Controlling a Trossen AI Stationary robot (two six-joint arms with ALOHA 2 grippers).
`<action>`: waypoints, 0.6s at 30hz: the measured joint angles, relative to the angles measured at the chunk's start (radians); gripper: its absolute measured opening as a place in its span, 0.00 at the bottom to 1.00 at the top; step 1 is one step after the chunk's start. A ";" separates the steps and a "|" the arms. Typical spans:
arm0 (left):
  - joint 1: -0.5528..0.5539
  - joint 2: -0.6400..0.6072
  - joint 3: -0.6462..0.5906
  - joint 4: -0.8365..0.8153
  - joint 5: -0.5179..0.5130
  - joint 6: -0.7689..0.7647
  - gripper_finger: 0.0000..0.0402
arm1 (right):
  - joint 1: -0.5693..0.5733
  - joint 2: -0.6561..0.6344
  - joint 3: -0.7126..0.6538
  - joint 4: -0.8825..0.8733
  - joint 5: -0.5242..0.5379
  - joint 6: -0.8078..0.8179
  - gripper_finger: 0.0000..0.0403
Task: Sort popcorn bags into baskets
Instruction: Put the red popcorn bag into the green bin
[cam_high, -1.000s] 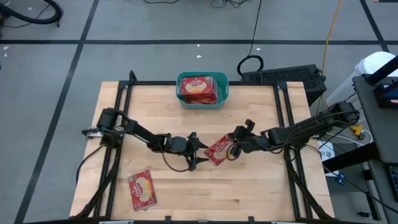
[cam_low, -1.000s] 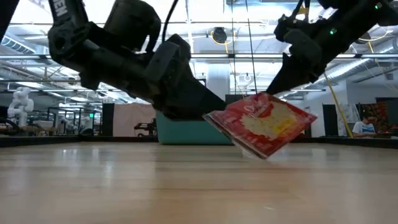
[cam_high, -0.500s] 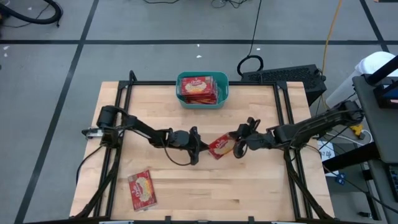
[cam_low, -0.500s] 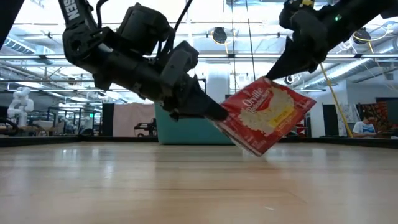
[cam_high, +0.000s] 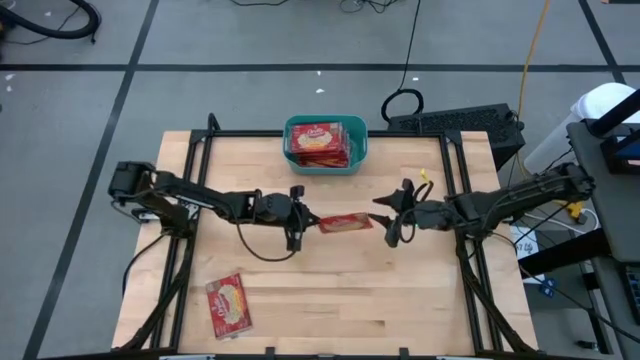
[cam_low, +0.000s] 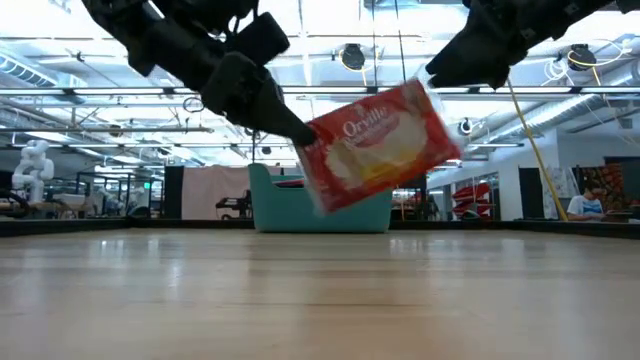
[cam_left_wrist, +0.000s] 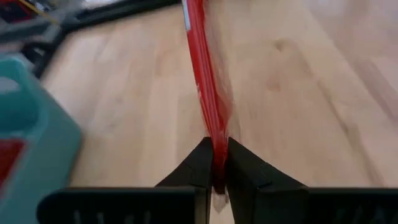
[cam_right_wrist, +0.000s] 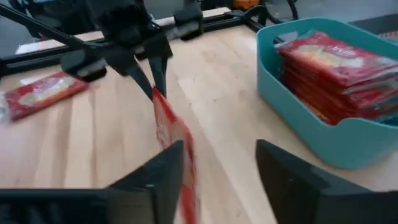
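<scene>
One popcorn bag (cam_high: 228, 305) lay flat near the front left of the counter (cam_high: 420, 300). The left pincer (cam_high: 297, 222) was clamped on the edge of a second bag (cam_high: 345, 222), lifted on edge over the middle. The right pincer (cam_high: 385, 221) stood wide, just beside that bag's other end. The single teal basket (cam_high: 362, 152) at the back held a stack of bags (cam_high: 320, 140), too layered to count.

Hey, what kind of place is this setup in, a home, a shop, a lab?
Most likely a robotics lab or industrial workshop. The low view shows a large hall with exposed ceiling trusses and a white robot standing far off. From above, cables trail over a taped grey floor around the wooden table.
</scene>
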 joint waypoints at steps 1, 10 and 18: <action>0.001 -0.008 0.000 -0.001 -0.014 0.012 0.08 | -0.005 0.011 0.000 0.011 -0.002 -0.014 0.53; 0.011 -0.065 0.000 -0.067 -0.021 0.048 0.04 | -0.067 0.188 0.000 0.147 -0.193 -0.081 0.68; 0.011 -0.065 0.000 -0.097 -0.020 0.054 0.04 | -0.105 0.330 -0.001 0.289 -0.273 -0.159 0.43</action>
